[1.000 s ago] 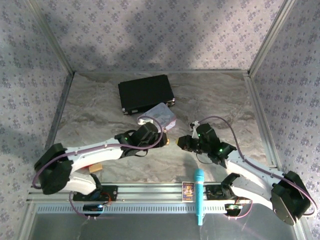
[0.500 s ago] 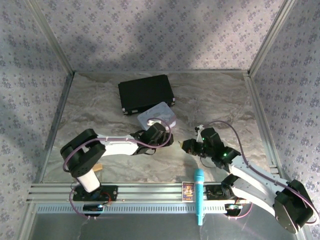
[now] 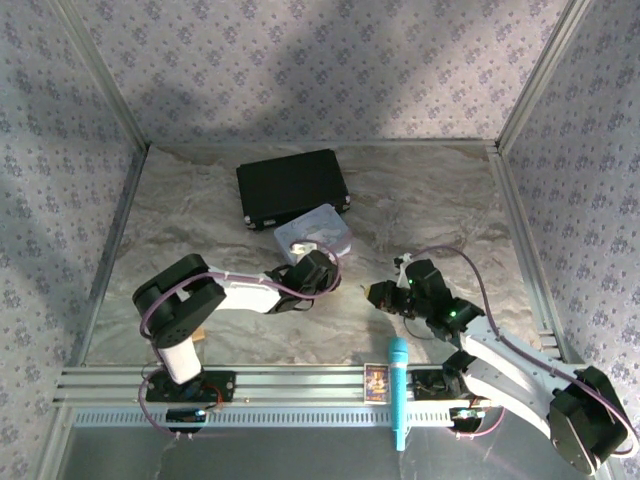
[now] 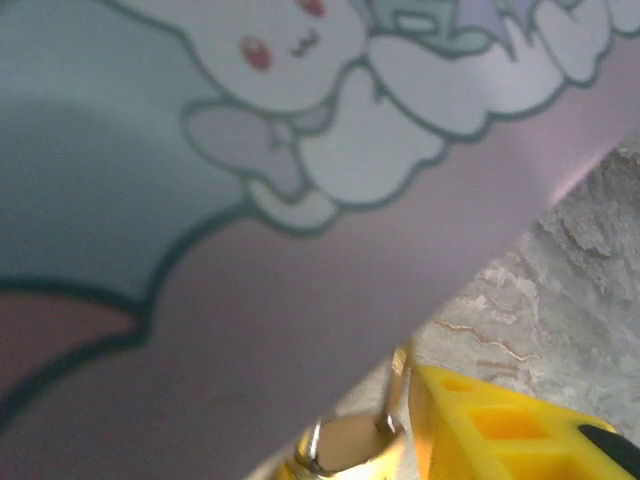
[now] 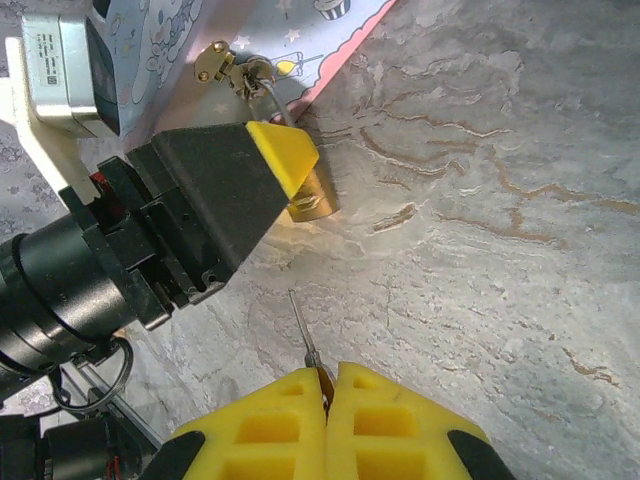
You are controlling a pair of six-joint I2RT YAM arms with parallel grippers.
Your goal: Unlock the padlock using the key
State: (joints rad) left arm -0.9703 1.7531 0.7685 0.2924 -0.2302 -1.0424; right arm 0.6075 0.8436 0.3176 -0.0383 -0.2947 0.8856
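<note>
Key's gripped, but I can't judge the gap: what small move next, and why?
Probably ease the right gripper forward toward the padlock: the key, pinched in its shut jaws, points roughly that way, but its tip is well short of it.

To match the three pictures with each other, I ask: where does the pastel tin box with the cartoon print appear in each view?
Top external: the pastel cartoon-printed tin box sits mid-picture, just below the flat black case.
Left wrist: very close, across the upper left.
Right wrist: top left corner.
Shared landmark: the left pincer, its yellow fingertip beside the tin's edge.
</note>
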